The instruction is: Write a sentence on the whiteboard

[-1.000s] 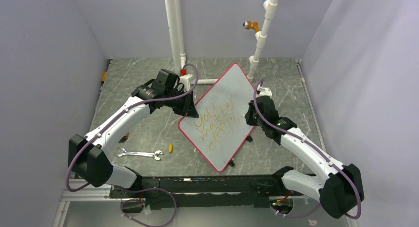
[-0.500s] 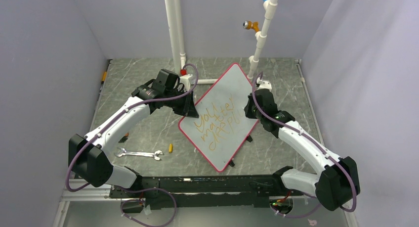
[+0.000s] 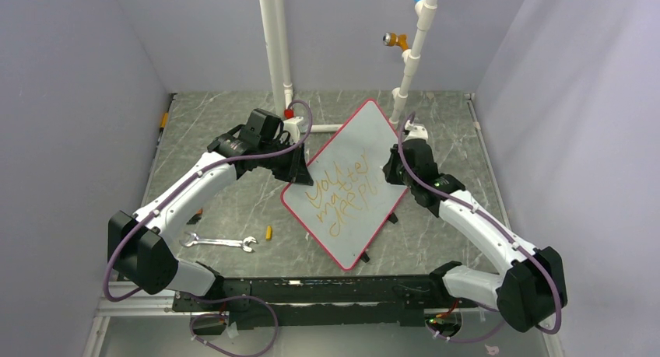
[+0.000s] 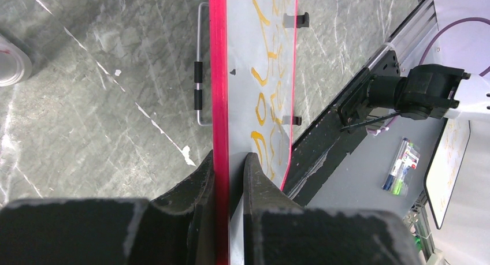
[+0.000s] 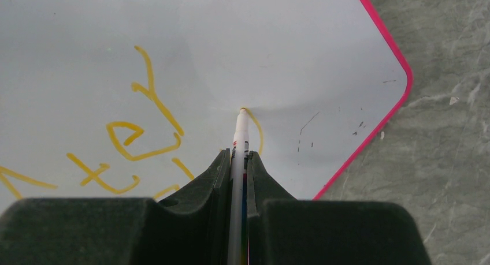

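The whiteboard [image 3: 350, 151] lies turned like a diamond, pale grey with a red rim. The sentence [image 3: 336, 198] runs across it in orange-yellow slanted lines; it also shows in the right wrist view [image 5: 136, 138] and the left wrist view [image 4: 267, 97]. My left gripper [image 3: 300, 166] is shut on the whiteboard's left red edge [image 4: 218, 103]. My right gripper [image 3: 391, 173] is shut on a white marker [image 5: 239, 139]. The marker's tip touches the board at the end of a fresh yellow stroke, near the board's right corner [image 5: 398, 74].
A silver wrench [image 3: 219, 242] and a small orange cap [image 3: 269, 232] lie on the dark marble table left of the board. White pipes [image 3: 274, 46] stand behind the board. Black board feet [image 4: 297, 19] stick out. Spare markers [image 4: 398, 165] lie beyond the table's front rail.
My right gripper has shifted a little up and left along the board with the marker, and a new stroke has appeared at the end of the lower line. The left arm has not moved.
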Motion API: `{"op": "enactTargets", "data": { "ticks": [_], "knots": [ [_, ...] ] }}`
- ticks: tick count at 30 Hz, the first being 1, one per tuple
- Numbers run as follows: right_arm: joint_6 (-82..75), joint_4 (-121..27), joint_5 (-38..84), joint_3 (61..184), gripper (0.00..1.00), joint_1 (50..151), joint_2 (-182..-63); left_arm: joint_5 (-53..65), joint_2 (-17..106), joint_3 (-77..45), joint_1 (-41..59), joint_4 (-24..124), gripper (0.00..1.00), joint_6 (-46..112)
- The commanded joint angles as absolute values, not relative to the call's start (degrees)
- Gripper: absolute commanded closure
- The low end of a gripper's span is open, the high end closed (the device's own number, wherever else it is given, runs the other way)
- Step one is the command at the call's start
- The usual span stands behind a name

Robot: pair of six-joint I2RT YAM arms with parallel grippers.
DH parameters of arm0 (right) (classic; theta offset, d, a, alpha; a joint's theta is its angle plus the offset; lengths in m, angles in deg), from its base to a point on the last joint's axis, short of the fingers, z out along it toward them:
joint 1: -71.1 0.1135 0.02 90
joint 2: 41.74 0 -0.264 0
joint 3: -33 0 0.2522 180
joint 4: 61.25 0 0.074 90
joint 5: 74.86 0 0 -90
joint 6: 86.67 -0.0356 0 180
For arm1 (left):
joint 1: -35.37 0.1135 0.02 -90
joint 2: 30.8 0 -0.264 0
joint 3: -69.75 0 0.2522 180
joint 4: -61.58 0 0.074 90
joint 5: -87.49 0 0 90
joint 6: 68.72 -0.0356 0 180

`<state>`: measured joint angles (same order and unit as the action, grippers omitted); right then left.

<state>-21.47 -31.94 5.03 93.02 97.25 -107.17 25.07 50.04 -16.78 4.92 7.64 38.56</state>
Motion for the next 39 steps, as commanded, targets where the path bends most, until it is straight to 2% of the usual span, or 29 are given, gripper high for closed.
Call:
{"op": "enactTargets", "data": {
  "ticks": [1,27,39],
  "knots": [
    [-21.81,-32.41,9.40,90.65,1.00,97.55,-105.79,10.34,50.25,-17.40,5.67,7.72,1.00,31.27],
    [-28.83,-23.97,10.98,82.62,1.00,97.55,-99.92,10.50,49.53,-17.36,5.34,7.77,1.00,31.31],
    [-31.03,-22.45,17.04,79.64,1.00,98.18,-97.69,10.24,49.06,-17.36,5.16,7.81,1.00,31.33]
  ]
}}
